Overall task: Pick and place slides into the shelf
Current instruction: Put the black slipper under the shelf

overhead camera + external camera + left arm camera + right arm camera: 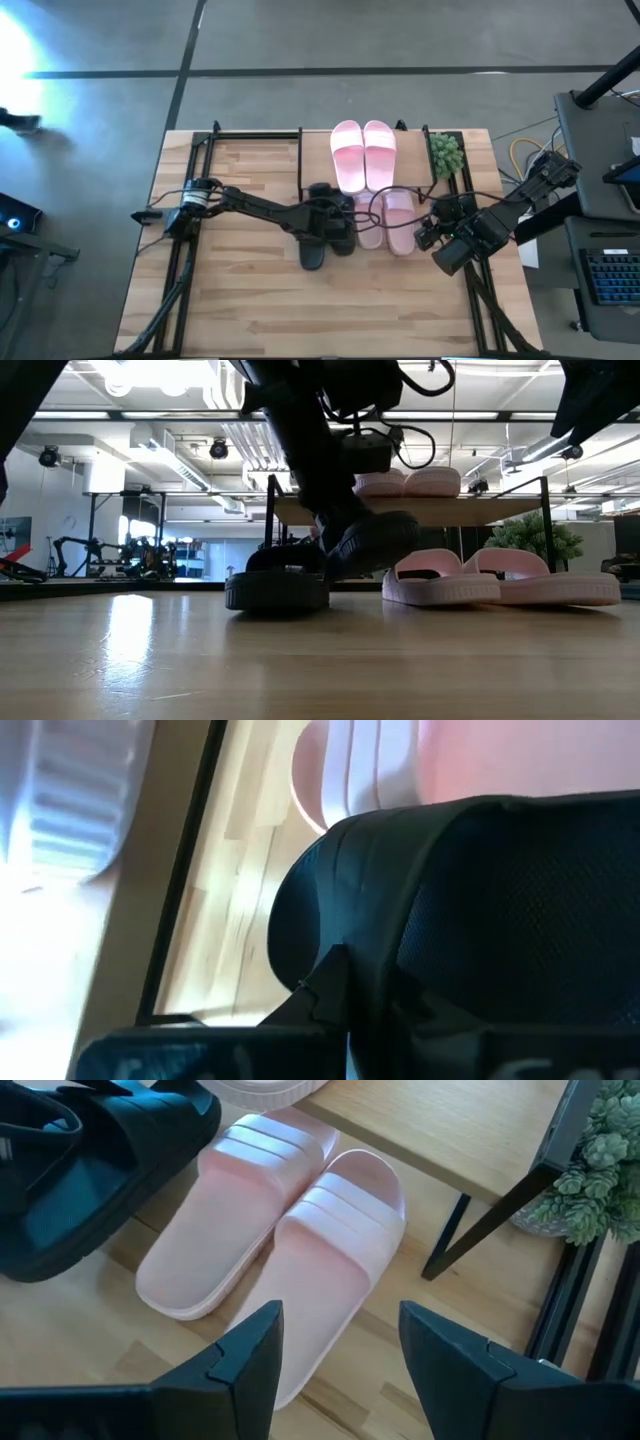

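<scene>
One black slide (378, 540) hangs tilted above the table with my left gripper (333, 214) shut on it, just in front of the shelf (315, 150). The other black slide (277, 588) lies flat on its sole on the table. One pale pink pair (362, 155) lies on the shelf's top board. A second pink pair (290, 1250) stands on the table with its toe ends under the shelf. My right gripper (340, 1350) hovers open above the near end of that pair, touching nothing. My left gripper is shut on the black slide at its wide strap (330, 920); the slide covers the lower right of the wrist view, and a finger shows at the strap. The fingers slant down from the table's left. The slide is lifted clear of the table, tilted, with one end higher.
A small green plant (446, 153) stands at the shelf's right end beside a black shelf leg (465, 1230). Black rails (195, 190) run along the table's left and right sides. Bare wood lies toward the near edge.
</scene>
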